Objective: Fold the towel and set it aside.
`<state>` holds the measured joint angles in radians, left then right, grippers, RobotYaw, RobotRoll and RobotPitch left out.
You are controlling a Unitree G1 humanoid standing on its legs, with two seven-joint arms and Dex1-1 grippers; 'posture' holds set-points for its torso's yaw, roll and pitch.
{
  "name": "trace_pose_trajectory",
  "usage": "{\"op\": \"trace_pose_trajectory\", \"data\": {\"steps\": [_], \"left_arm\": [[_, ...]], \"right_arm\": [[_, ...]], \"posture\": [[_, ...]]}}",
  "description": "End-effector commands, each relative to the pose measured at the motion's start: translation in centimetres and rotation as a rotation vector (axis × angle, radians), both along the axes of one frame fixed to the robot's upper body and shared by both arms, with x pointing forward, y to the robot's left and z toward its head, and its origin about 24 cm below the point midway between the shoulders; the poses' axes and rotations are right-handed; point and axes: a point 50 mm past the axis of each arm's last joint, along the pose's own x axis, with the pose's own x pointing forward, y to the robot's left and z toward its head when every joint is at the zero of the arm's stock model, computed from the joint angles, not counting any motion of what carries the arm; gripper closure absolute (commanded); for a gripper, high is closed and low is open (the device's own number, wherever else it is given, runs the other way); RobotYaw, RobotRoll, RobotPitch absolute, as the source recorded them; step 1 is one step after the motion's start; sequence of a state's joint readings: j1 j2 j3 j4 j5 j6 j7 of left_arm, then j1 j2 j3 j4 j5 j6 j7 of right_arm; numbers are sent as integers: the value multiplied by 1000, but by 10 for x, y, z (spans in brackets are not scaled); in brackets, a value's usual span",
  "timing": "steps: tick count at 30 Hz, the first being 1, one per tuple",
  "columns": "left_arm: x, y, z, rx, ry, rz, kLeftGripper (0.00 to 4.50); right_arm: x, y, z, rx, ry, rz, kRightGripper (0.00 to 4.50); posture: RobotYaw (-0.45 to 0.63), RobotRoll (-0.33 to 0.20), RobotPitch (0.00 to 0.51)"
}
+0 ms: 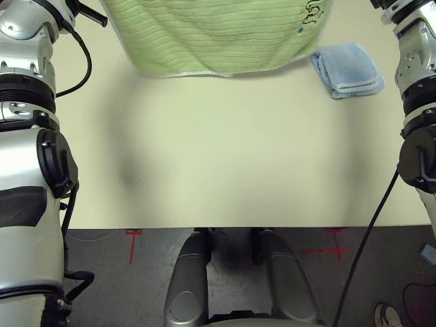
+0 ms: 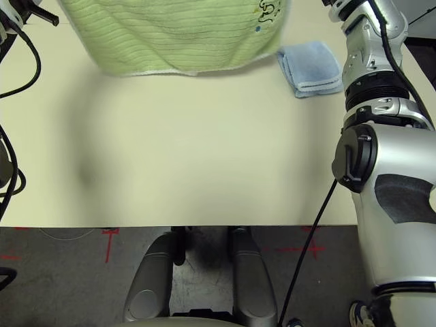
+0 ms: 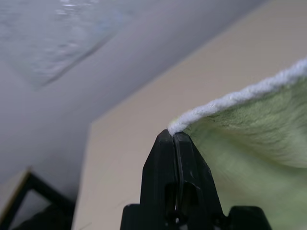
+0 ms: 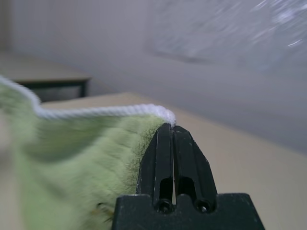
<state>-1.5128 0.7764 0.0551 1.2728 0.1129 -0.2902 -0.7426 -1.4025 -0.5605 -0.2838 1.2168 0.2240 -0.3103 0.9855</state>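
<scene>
Left gripper [image 3: 173, 136] and right gripper [image 4: 168, 128] each pinch a towel [image 1: 211, 34] corner, towel hanging above the tabletop [image 1: 231, 157] far edge.

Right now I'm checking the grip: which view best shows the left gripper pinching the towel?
The left wrist view: the left gripper is shut on the towel at its white-edged corner. The eye views show the towel's hanging lower part; the right wrist view shows its other corner.
</scene>
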Motion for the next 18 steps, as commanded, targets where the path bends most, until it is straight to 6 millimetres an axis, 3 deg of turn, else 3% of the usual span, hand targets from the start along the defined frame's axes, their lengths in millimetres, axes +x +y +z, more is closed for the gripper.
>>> {"op": "trace_pose_trajectory", "data": {"steps": [1, 7, 18], "left_arm": [[-8, 17, -34, 128, 394, -123, 4487], [-28, 39, -52, 266, 752, -162, 4487], [-45, 53, -63, 358, 1033, -197, 4487]], "right_arm": [[-5, -15, -27, -152, 191, 130, 4500], [-17, -34, -54, -379, 355, 190, 4500], [-31, -46, -73, -642, 585, 315, 4500]], "posture": [[46, 0, 324], [46, 0, 316], [39, 0, 315]]}}
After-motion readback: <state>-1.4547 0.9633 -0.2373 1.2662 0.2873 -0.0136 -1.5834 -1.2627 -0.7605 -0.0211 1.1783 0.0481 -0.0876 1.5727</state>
